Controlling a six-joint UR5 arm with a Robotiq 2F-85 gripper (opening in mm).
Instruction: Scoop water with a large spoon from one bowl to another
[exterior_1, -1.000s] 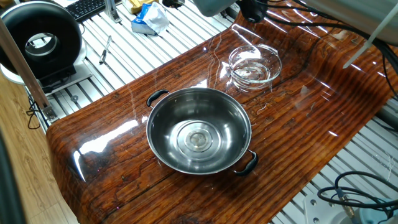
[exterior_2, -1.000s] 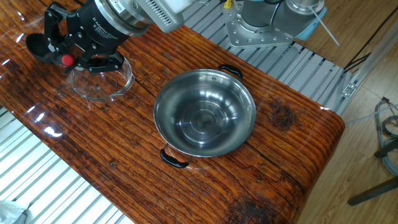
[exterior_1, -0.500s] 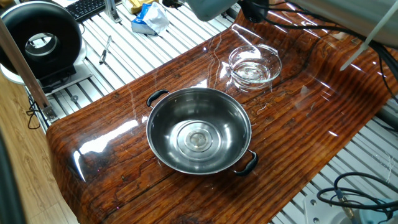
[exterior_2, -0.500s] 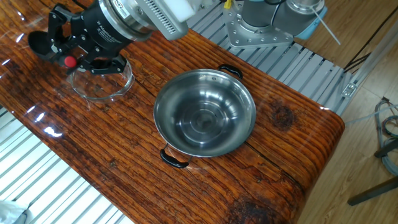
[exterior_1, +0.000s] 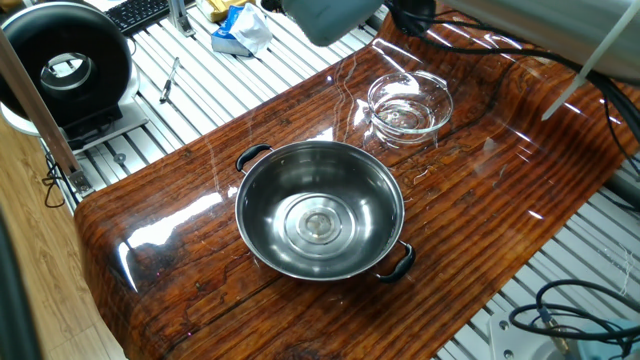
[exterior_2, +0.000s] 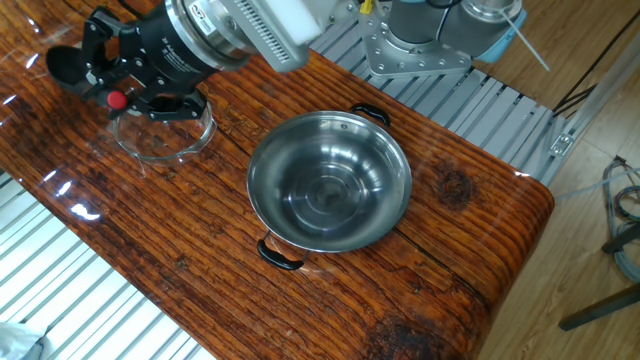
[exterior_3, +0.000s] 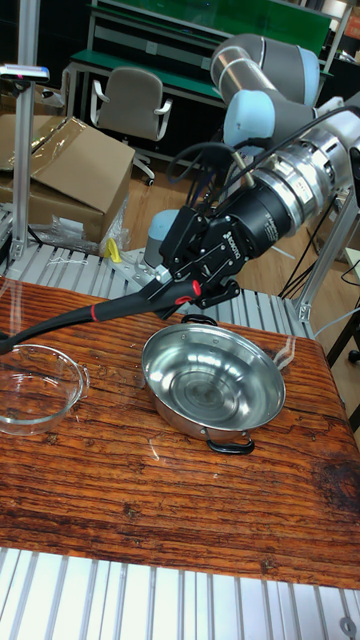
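While the glass bowl (exterior_3: 38, 388) sits at the counter's (exterior_3: 150, 505) left, the ladle (exterior_3: 70, 323) slants above it, its handle clamped in the hand (exterior_3: 190, 285). To the right stands the steel bowl (exterior_3: 213, 388), well apart from the glass one.

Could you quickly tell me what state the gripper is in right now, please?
Gripper: closed on the ladle handle, held above the table.
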